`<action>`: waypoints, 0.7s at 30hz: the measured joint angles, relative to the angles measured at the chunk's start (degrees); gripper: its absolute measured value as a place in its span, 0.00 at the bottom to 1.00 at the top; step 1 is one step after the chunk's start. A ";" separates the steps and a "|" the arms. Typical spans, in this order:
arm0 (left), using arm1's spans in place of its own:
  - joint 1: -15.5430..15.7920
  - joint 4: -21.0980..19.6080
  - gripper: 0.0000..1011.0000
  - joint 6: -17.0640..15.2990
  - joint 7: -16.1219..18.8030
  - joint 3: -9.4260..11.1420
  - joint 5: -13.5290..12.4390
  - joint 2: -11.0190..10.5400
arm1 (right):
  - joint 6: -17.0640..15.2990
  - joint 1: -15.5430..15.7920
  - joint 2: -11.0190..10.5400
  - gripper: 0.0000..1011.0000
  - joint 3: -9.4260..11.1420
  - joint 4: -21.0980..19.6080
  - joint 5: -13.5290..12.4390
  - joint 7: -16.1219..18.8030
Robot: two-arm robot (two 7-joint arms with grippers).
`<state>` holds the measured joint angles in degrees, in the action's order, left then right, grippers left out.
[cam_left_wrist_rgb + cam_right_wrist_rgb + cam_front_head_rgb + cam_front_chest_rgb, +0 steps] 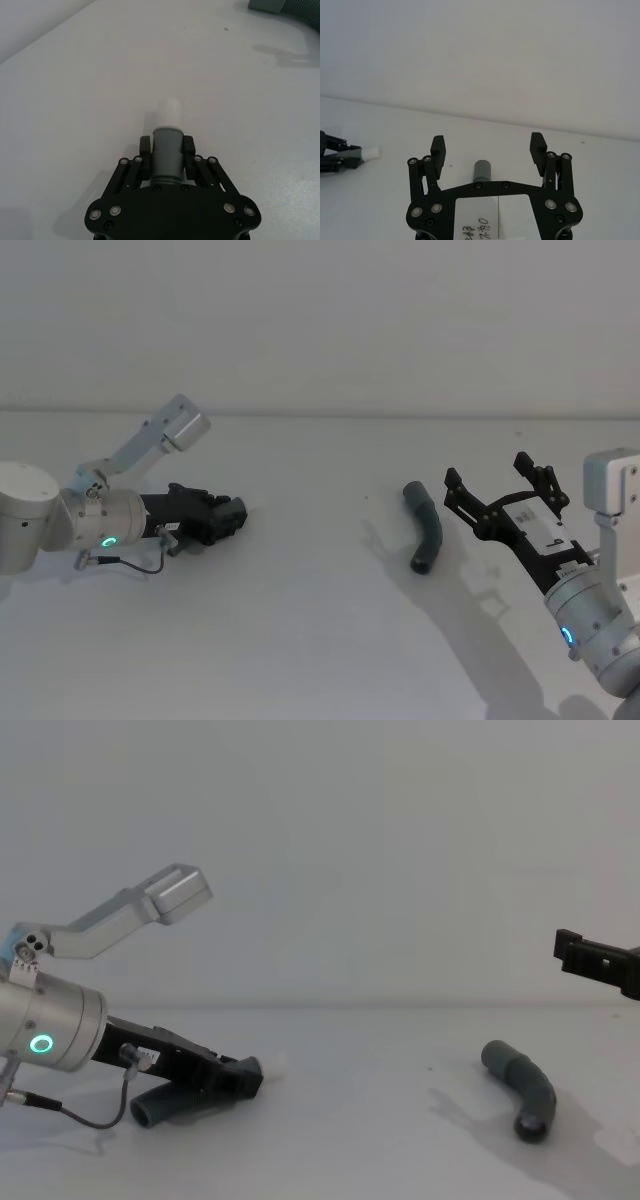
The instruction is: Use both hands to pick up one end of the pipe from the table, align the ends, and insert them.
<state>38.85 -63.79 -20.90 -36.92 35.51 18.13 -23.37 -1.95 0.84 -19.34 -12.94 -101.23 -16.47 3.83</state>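
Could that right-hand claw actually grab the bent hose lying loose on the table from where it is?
Probably yes. The right gripper is open and hangs close by the hose, with nothing between them on the table.

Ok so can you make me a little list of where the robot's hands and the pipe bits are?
left end effector: shut on the spigot piece, low at the table's left
white tip: sticks out in front, free
right end effector: open, holding nothing
loose piece: lying on the table, near the right end effector, untouched
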 joint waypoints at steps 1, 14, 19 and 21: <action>0.00 0.01 0.36 -0.01 0.00 0.00 0.01 0.01 | -0.01 0.00 0.00 0.99 0.00 0.00 0.01 0.01; -0.01 0.02 0.36 -0.07 0.00 0.02 0.05 0.01 | -5.38 -2.04 -1.42 0.99 -0.51 -0.49 0.31 1.69; -0.01 0.02 0.36 -0.08 0.00 0.02 0.05 0.01 | -10.65 -4.04 -2.01 0.99 -0.93 -0.54 0.17 2.91; -0.01 0.02 0.36 -0.08 0.00 0.02 0.05 0.01 | -12.04 -4.76 -2.07 0.99 -1.07 -0.48 0.00 3.22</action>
<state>38.85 -63.77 -20.98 -36.92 35.53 18.18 -23.36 -13.99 -3.92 -21.41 -14.01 -101.71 -16.46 7.05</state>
